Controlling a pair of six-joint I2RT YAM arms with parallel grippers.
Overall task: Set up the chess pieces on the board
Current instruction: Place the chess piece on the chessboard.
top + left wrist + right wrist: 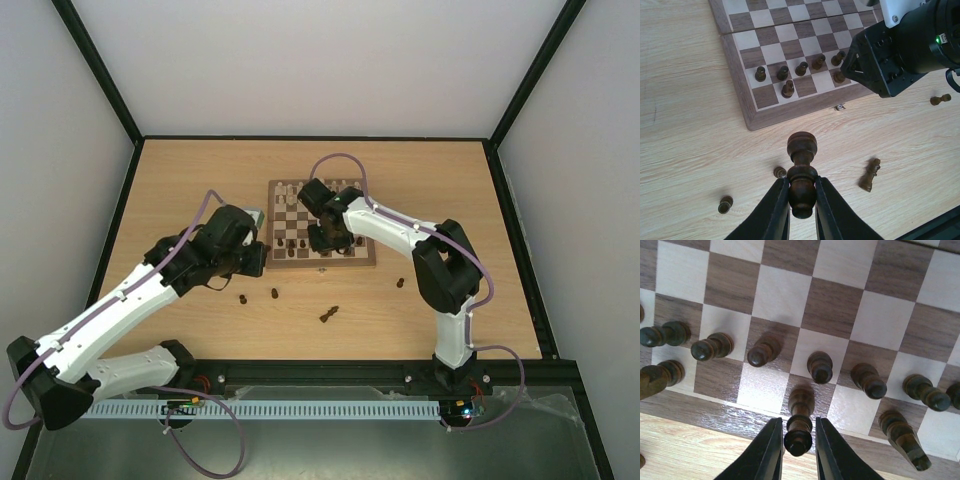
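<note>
Base of held dark piece (pixel 801 172) hidden between left fingers (pixel 775 212). Board (pixel 770 118) corner right of those fingers masked by right arm (pixel 900 55). Far-left piece (pixel 655 379), left of right fingers (pixel 767 452), cut by frame edge.

Dark brown chess pieces (pixel 820 367), brown-and-cream checkered board (pixel 790 32) with mid-brown border, pale wood-grain tabletop (pixel 690 150), black fingers (pixel 767 450).

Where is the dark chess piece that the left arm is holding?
In the left wrist view, the dark piece is pinched in the left gripper, over bare table just off the board's near-left corner.
</note>
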